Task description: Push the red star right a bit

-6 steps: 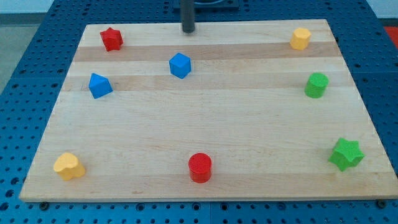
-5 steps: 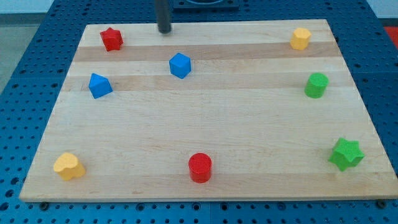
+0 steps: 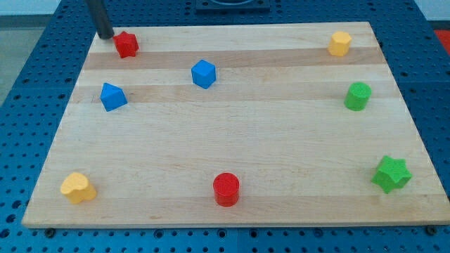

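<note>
The red star (image 3: 126, 44) lies near the top left corner of the wooden board (image 3: 232, 140). My tip (image 3: 105, 34) stands just left of the red star and slightly above it in the view, close to it; I cannot tell if they touch. The rod rises out of the view's top edge.
A blue hexagonal block (image 3: 203, 74) lies below and right of the star, and a blue block below and slightly left of it. A red cylinder (image 3: 226, 189) and a yellow heart (image 3: 77, 187) sit near the bottom. At the right are a yellow block (image 3: 339, 43), a green cylinder (image 3: 358, 96) and a green star (image 3: 391, 174).
My tip has moved left along the board's top edge, from right of the red star to just left of it. No block has moved.
</note>
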`<state>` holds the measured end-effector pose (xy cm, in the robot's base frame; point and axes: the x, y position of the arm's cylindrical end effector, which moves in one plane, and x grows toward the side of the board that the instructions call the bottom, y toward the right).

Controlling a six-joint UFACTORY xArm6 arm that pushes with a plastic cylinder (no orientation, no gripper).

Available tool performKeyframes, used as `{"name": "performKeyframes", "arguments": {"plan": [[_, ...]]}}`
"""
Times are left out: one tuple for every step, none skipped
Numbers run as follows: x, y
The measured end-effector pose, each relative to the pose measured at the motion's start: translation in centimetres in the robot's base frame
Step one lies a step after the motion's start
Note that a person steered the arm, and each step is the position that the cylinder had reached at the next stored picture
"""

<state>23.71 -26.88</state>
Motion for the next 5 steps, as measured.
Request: {"name": "performKeyframes", "arguments": {"plan": [[3.0, 2.5], [2.9, 7.0], [2.6, 10.0], [4.2, 10.6], [6.9, 11.1]]}}
